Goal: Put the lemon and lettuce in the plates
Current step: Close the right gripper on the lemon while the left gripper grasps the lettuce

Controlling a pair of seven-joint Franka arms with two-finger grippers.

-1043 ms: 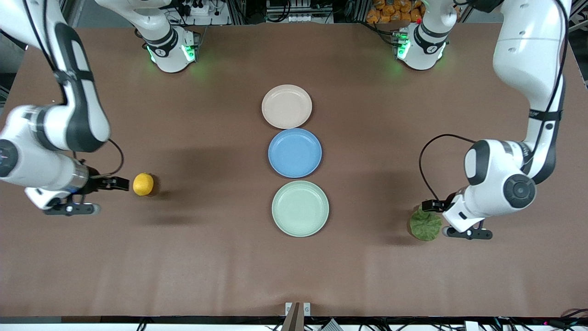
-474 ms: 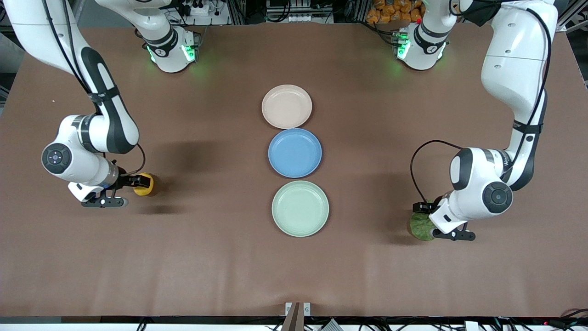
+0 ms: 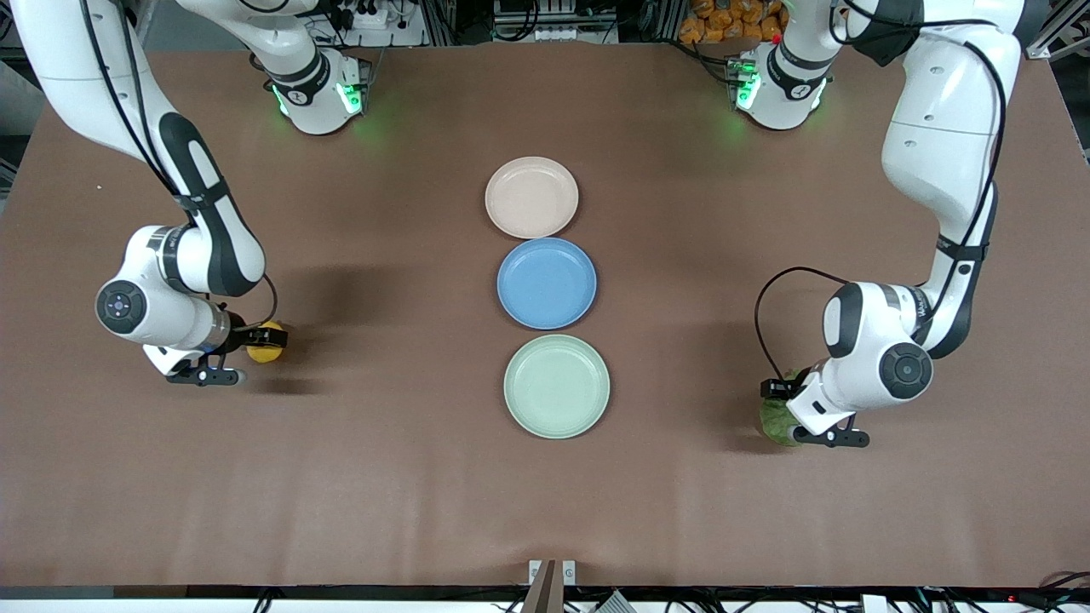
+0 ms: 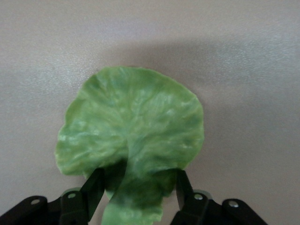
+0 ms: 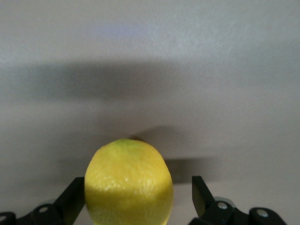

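Observation:
The lemon (image 3: 264, 355) lies on the brown table toward the right arm's end. My right gripper (image 3: 266, 342) is low at it, open, with a finger on each side; in the right wrist view the lemon (image 5: 127, 185) sits between the fingers of this gripper (image 5: 138, 197) with a gap on one side. The lettuce (image 3: 773, 419) lies toward the left arm's end. My left gripper (image 3: 782, 409) is open around its stem, seen in the left wrist view on the lettuce (image 4: 133, 126) with the gripper (image 4: 138, 187) straddling it. The beige-pink plate (image 3: 531, 197) and mint plate (image 3: 556, 386) are bare.
A blue plate (image 3: 546, 283) sits between the two task plates in the table's middle, touching the beige-pink one. The three plates form a row running toward the front camera.
Both arms have swung in and lowered: the right gripper has come down over the lemon's position and the left gripper over the lettuce stem. Neither thing has moved.

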